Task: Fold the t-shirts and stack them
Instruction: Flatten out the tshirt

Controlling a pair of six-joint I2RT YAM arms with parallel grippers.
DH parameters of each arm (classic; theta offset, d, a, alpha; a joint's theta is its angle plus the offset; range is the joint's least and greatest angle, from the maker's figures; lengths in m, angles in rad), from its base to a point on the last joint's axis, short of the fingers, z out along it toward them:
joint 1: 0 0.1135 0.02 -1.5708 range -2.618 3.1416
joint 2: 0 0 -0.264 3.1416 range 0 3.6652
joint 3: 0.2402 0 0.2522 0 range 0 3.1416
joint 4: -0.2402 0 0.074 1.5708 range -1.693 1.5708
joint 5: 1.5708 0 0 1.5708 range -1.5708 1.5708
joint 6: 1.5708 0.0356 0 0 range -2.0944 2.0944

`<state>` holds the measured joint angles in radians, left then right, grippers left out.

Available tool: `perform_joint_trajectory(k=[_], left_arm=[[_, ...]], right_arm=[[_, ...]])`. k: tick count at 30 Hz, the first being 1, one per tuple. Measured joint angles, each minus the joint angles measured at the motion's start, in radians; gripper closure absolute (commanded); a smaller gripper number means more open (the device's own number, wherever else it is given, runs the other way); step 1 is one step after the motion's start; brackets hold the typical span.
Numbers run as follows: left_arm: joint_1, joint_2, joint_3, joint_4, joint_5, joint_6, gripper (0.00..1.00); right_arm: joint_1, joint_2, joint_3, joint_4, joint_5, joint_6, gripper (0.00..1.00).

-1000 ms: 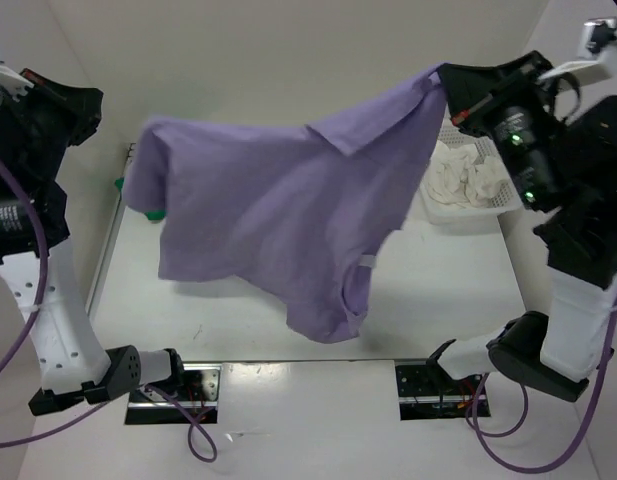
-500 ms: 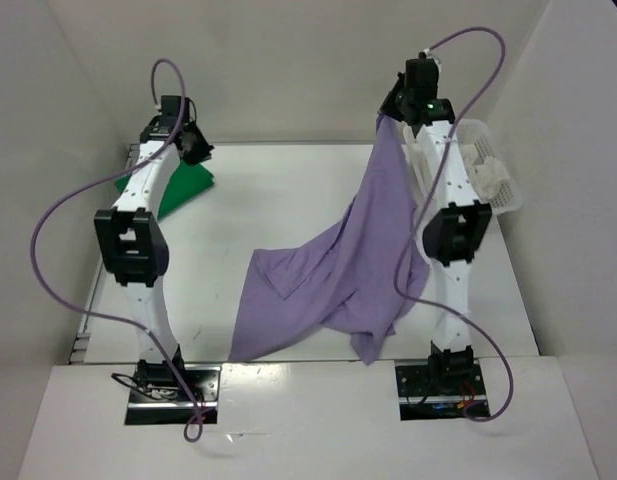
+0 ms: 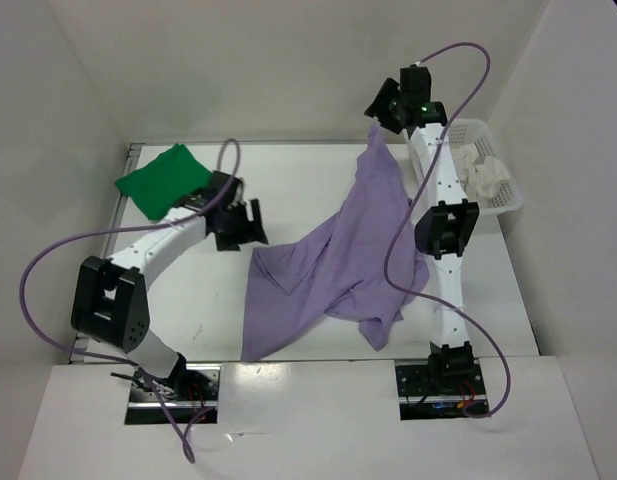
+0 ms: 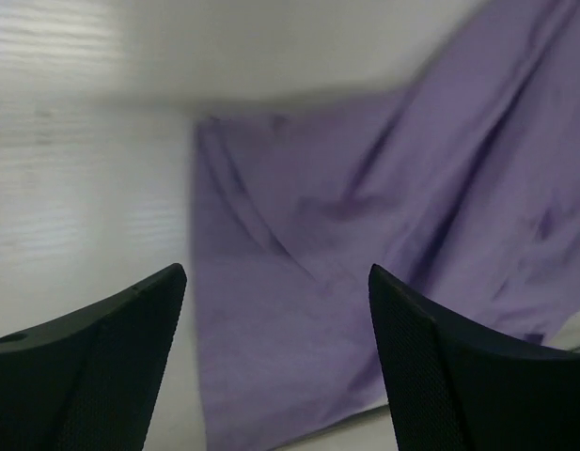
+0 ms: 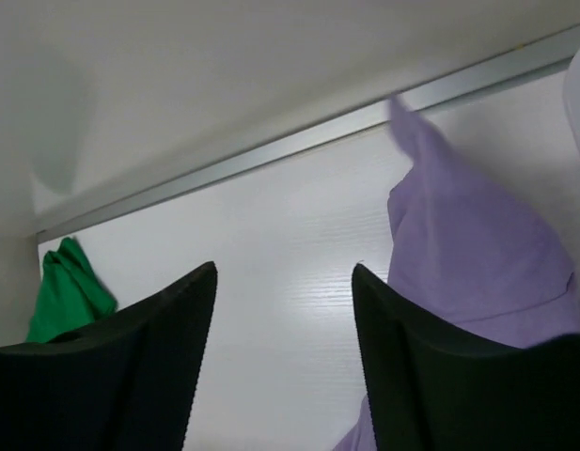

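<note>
Left claw [image 4: 275, 275], right claw [image 5: 284, 271]: both agape

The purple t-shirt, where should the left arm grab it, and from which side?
Take the purple t-shirt at its far-left corner, coming from the left over the bare table. That corner lies flat with a straight free edge, and the open left gripper hovers right beside it.

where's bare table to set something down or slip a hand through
Bare table along the far edge, between the green shirt and the purple shirt; another patch near-left, between the left arm and the purple hem. Crowded on the right: right arm, draped purple cloth and basket.
</note>
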<state>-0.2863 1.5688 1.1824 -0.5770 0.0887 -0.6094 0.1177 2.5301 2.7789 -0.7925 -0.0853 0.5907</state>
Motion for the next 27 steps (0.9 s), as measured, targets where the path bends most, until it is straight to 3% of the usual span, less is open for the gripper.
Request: perform_joint_trajectory(k=[3,6,9,11,13,15,19,20,23,27], left_arm=[[-0.161,0.001,-0.032,0.02,-0.002,-0.009,0.14],[-0.235,0.011,-0.059,0.046,0.003,-0.024,0.16],[-0.235,0.056,-0.064,0.071,-0.014,-0.027,0.16],[-0.244,0.097,-0.07,0.09,-0.018,-0.027,0.16],[-0.271,0.133,-0.079,0.101,-0.019,-0.027,0.23],[-0.302,0.163,-0.089,0.117,-0.015,-0.027,0.32],[-0.336,0.209,-0.092,0.137,-0.003,-0.025,0.6],[-0.336,0.21,-0.092,0.143,-0.005,-0.026,0.74],[-0.333,0.216,-0.091,0.151,-0.024,-0.025,0.86],[-0.266,0.243,-0.005,0.126,0.007,-0.023,0.96]], right_arm=[[0.017,-0.143,-0.164,0.003,0.031,-0.03,0.31],[0.036,-0.401,-0.518,0.082,0.047,-0.039,0.31],[0.05,-0.668,-0.836,0.16,0.041,-0.035,0.41],[0.052,-0.792,-0.953,0.192,0.027,-0.032,0.5],[0.052,-0.899,-1.063,0.236,0.014,-0.028,0.62],[0.053,-0.997,-1.188,0.265,0.005,-0.023,0.64],[0.053,-1.112,-1.417,0.285,0.0,-0.015,0.67],[0.053,-1.128,-1.474,0.283,0.0,-0.013,0.68],[0.053,-1.162,-1.611,0.268,-0.002,-0.006,0.7],[0.053,-1.188,-1.713,0.257,-0.014,-0.001,0.88]])
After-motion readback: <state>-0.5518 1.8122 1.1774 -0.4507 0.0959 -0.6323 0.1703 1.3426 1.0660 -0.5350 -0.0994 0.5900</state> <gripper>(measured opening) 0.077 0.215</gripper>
